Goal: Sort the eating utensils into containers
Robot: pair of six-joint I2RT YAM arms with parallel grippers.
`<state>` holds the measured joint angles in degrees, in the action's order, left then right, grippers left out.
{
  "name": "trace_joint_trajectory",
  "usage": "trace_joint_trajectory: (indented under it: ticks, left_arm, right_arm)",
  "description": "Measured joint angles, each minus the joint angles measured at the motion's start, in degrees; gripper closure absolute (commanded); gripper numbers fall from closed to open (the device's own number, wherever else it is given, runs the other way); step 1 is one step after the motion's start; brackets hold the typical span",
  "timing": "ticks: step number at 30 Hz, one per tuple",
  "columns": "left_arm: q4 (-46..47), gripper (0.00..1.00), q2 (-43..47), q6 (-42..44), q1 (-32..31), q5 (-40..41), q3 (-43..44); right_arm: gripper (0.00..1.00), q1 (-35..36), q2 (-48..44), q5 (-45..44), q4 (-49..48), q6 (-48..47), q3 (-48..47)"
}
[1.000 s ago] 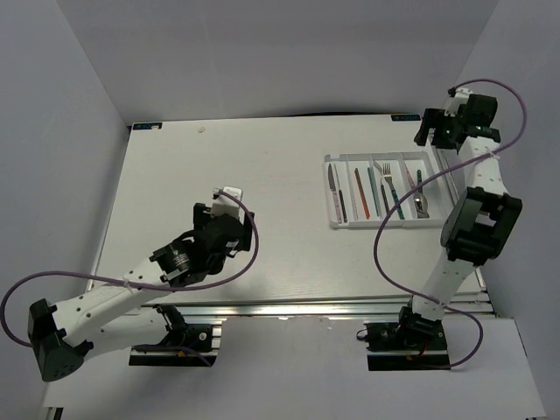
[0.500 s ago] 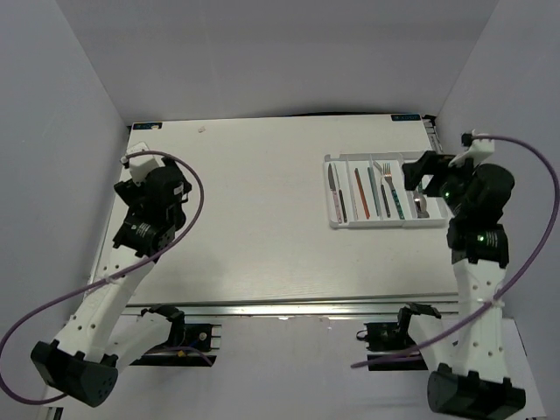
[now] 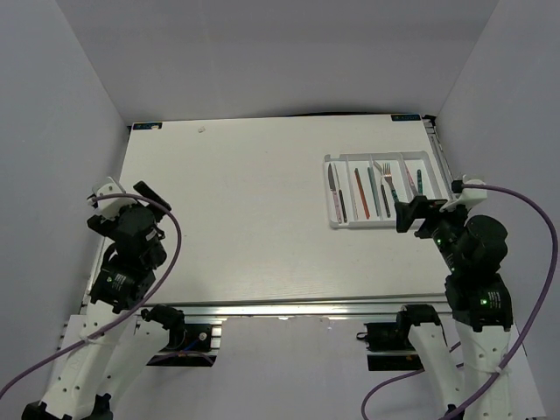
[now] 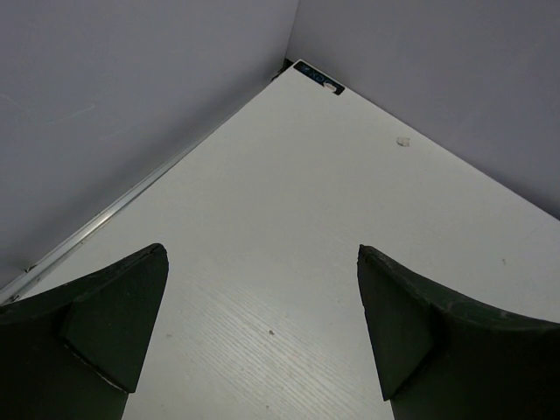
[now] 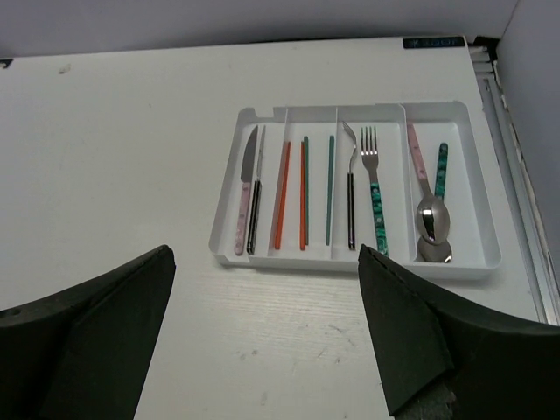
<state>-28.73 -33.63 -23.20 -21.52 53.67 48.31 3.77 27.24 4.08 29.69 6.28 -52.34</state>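
Observation:
The eating utensils lie in the containers, the long compartments of a white tray (image 5: 353, 263) (image 3: 376, 225) at the back right of the table. From left to right the compartments hold two knives (image 5: 248, 199), orange chopsticks (image 5: 282, 192) and teal chopsticks (image 5: 330, 188), two forks (image 5: 374, 191), and two spoons (image 5: 430, 221). My right gripper (image 5: 264, 254) (image 3: 418, 211) hovers open in front of the tray's near edge, holding nothing. My left gripper (image 4: 262, 254) (image 3: 122, 194) is open over bare table near the left edge, also holding nothing.
Grey walls close in the table on the left, back and right. A small blue label (image 4: 317, 77) sits at the back left corner and another blue label (image 5: 434, 42) behind the tray. A metal rail (image 5: 516, 175) runs along the right edge.
The right arm has pulled back toward the near edge. The left gripper swung from mid-table to the left edge; the right came from the back right corner to just in front of the tray.

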Motion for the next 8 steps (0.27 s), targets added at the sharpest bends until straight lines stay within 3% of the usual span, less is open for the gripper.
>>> trace_joint_trajectory:
  ticks: [8]
  left_arm:
    - [-1.0, 0.02, -0.7, 0.0, 0.0, -0.1, -2.3]
  right_arm:
    - [0.11, 0.0, 0.7, -0.3, 3.3, 0.0, 2.4]
